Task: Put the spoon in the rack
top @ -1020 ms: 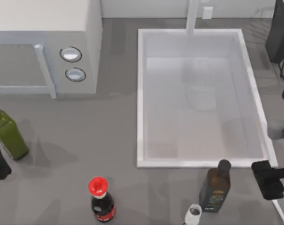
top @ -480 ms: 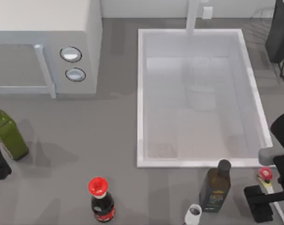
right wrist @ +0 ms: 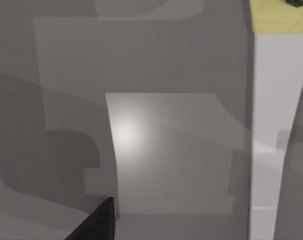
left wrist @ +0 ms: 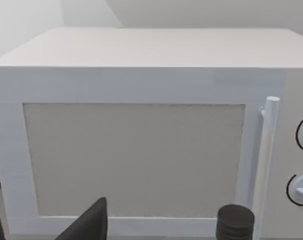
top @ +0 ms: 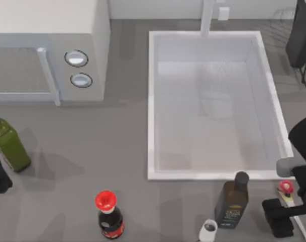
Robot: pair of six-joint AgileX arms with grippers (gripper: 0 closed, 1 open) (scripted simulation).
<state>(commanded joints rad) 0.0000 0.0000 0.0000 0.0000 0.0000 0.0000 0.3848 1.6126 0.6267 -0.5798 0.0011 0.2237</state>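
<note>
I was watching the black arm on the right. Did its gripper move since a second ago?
Yes. The right gripper slid toward the table's near edge, farther from the sink corner, uncovering the spoon.

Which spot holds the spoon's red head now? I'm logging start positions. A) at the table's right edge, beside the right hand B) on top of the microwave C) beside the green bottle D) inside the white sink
A: in the top view the spoon lies at the table's right edge, its red head just below the sink's lower right corner, next to the right hand.
</note>
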